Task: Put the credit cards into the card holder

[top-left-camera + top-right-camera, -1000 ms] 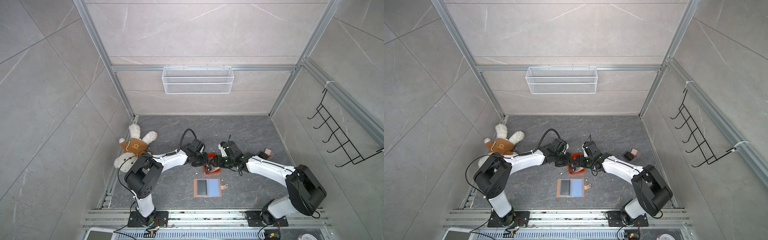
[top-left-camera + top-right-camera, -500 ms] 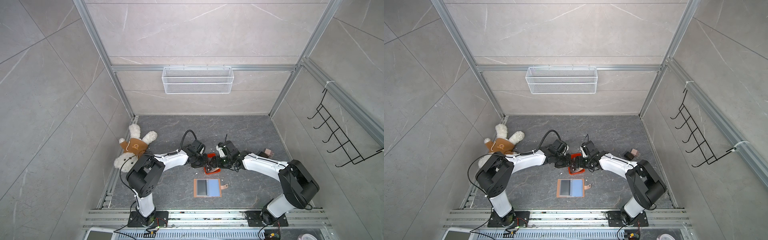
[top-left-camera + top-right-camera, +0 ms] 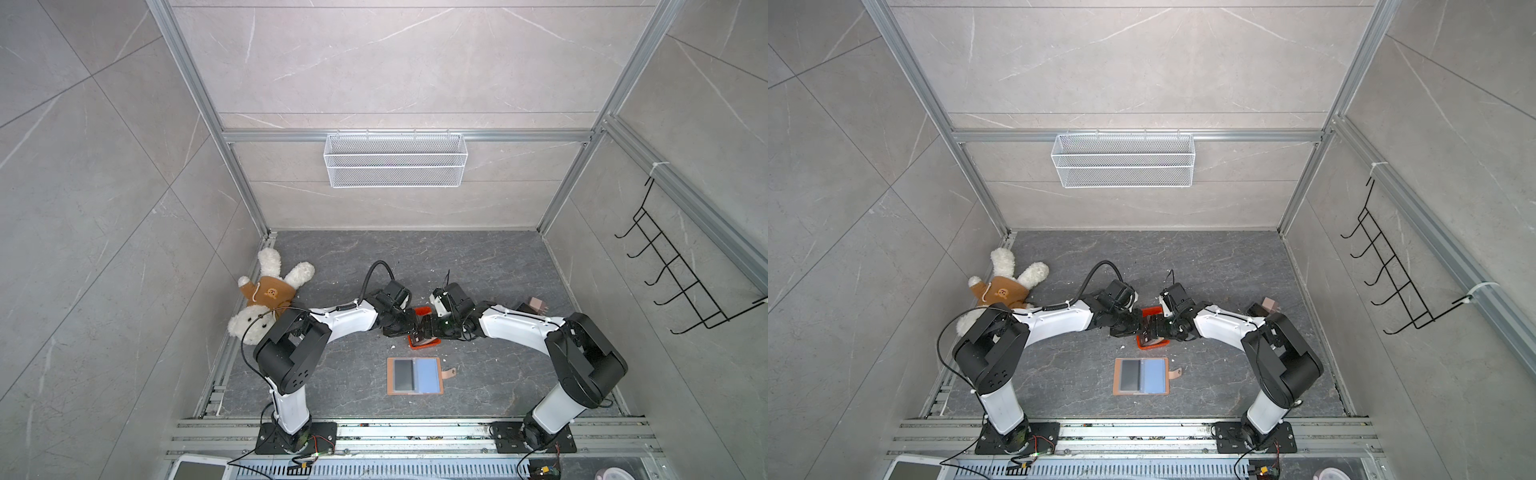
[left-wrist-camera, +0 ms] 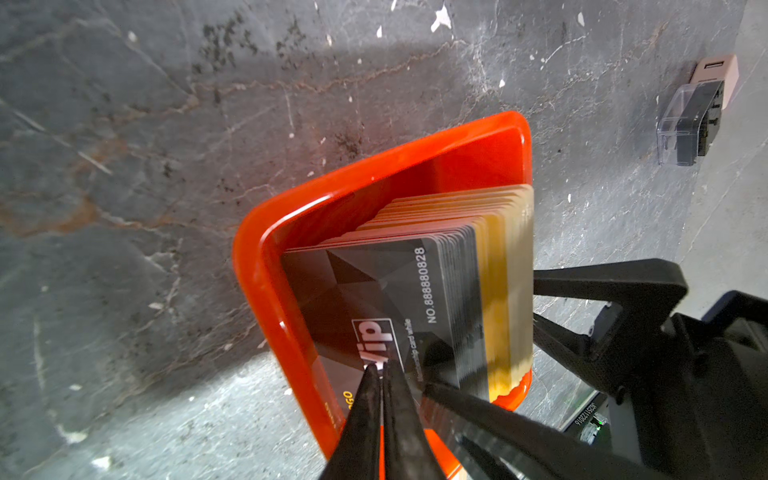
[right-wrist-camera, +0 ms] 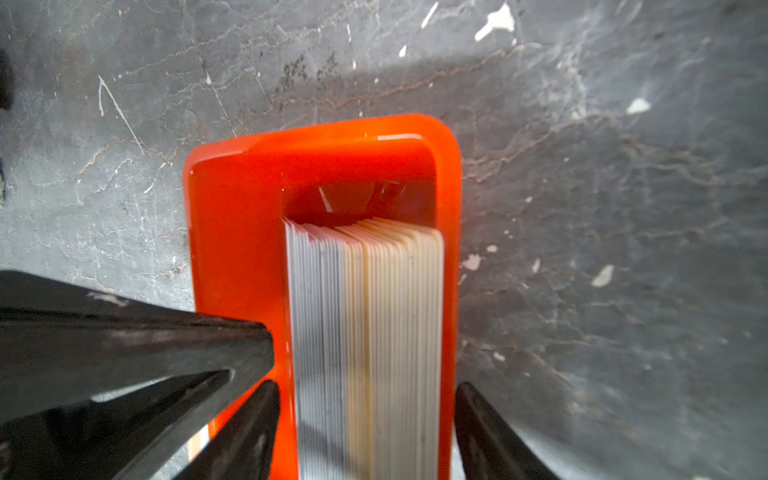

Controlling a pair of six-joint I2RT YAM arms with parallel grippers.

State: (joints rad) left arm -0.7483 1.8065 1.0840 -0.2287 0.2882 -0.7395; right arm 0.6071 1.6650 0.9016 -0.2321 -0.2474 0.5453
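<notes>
An orange-red tray (image 4: 257, 266) (image 5: 232, 232) (image 3: 422, 311) (image 3: 1151, 310) holds the credit cards (image 4: 374, 291) (image 5: 365, 311) on edge, black VIP ones in front and tan ones behind. My left gripper (image 4: 381, 368) (image 3: 415, 330) is shut, its tips against the front black card's face. My right gripper (image 5: 368, 390) (image 4: 478, 336) (image 3: 430, 328) is open. One finger is inside the tray beside the front card, the other outside the tray wall. The card holder (image 3: 414, 375) (image 3: 1141, 376) lies open nearer the front, with a dark card (image 3: 403, 375) in one sleeve.
A teddy bear (image 3: 268, 297) lies at the left wall. A small black-and-pink block pair (image 3: 534, 305) (image 4: 698, 112) sits to the right, behind my right arm. A wire basket (image 3: 395, 160) hangs on the back wall and a hook rack (image 3: 681, 282) on the right wall.
My right arm's elbow and wrist have shifted a little to the left, bringing its fingers closer around the card stack. The left arm and the card holder have not moved.
</notes>
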